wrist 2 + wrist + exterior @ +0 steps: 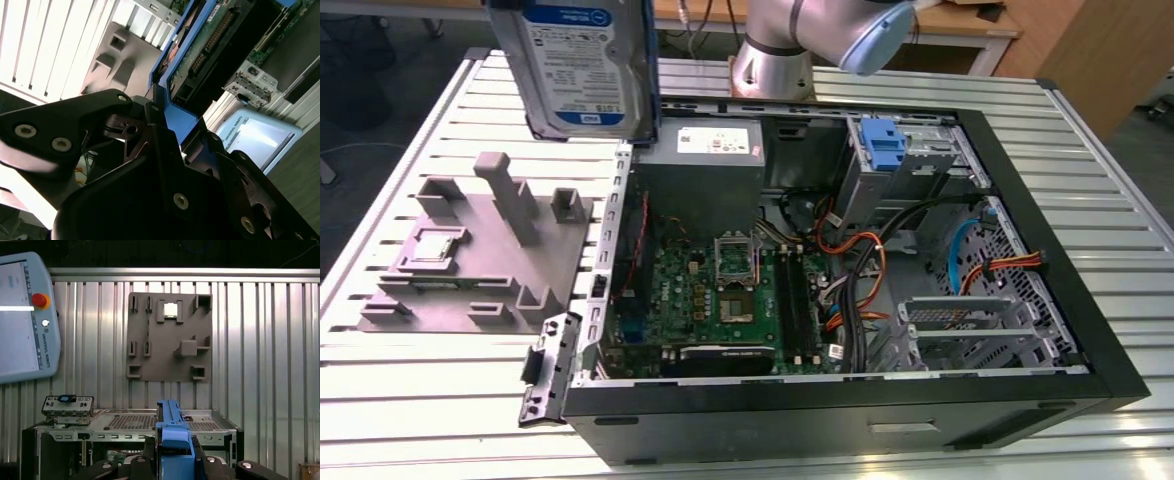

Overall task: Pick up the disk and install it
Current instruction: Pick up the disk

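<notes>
Holding the disk [580, 70] tight by its blue frame [172, 432] with the gripper [173, 461] squeezed onto it; probably stiff, a bit heavy, easy to break.

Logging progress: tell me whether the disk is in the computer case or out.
Out. The disk hangs in the air outside the open case, its blue frame clamped in the tool.

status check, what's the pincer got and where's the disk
Status: pincer shut on the disk by its blue carrier frame. Disk upright in the air, outside the open computer case. Loose cables lie inside the case.
</notes>
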Robot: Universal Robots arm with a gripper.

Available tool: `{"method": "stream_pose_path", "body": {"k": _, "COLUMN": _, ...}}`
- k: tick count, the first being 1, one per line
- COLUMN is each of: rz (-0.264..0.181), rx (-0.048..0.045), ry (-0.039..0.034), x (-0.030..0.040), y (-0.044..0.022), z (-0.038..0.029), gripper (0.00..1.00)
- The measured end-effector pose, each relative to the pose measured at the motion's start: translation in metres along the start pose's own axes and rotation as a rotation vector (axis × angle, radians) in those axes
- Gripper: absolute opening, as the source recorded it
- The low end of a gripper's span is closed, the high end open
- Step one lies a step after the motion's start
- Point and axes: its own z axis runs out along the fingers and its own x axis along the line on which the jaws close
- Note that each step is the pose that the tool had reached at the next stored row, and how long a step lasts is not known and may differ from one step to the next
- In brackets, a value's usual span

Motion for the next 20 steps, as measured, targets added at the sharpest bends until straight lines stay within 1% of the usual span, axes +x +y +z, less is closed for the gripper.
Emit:
{"method": "stream_pose_path", "body": {"k": 2, "rz": 0.000, "rx": 0.0001, "ry": -0.0001, "x": 0.0002, "y": -0.0092, "z": 0.0003, "gripper": 0.36}}
{"method": "stream_pose_path", "body": {"k": 5, "rz": 0.000, "rx": 0.0002, "ry": -0.0002, "x": 0.0008, "y": -0.0206, "z": 0.0006, "gripper": 0.36}}
{"method": "stream_pose_path", "body": {"k": 7, "rz": 0.000, "rx": 0.0000, "ry": 0.0000, "x": 0.0017, "y": -0.0262, "z": 0.0010, "gripper": 0.36}}
{"method": "stream_pose_path", "body": {"k": 10, "rz": 0.000, "rx": 0.0004, "ry": -0.0002, "x": 0.0045, "y": -0.0326, "z": 0.0021, "gripper": 0.36}}
{"method": "stream_pose_path", "body": {"k": 12, "rz": 0.000, "rx": 0.0030, "ry": -0.0001, "x": 0.0058, "y": -0.0370, "z": 0.0030, "gripper": 0.36}}
{"method": "stream_pose_path", "body": {"k": 14, "rz": 0.000, "rx": 0.0063, "ry": -0.0002, "x": 0.0065, "y": -0.0429, "z": 0.0042, "gripper": 0.36}}
{"method": "stream_pose_path", "body": {"k": 18, "rz": 0.000, "rx": 0.0103, "ry": -0.0001, "x": 0.0066, "y": -0.0597, "z": 0.0073, "gripper": 0.36}}
{"method": "stream_pose_path", "body": {"k": 20, "rz": 0.000, "rx": 0.0138, "ry": -0.0002, "x": 0.0065, "y": -0.0686, "z": 0.0095, "gripper": 0.36}}
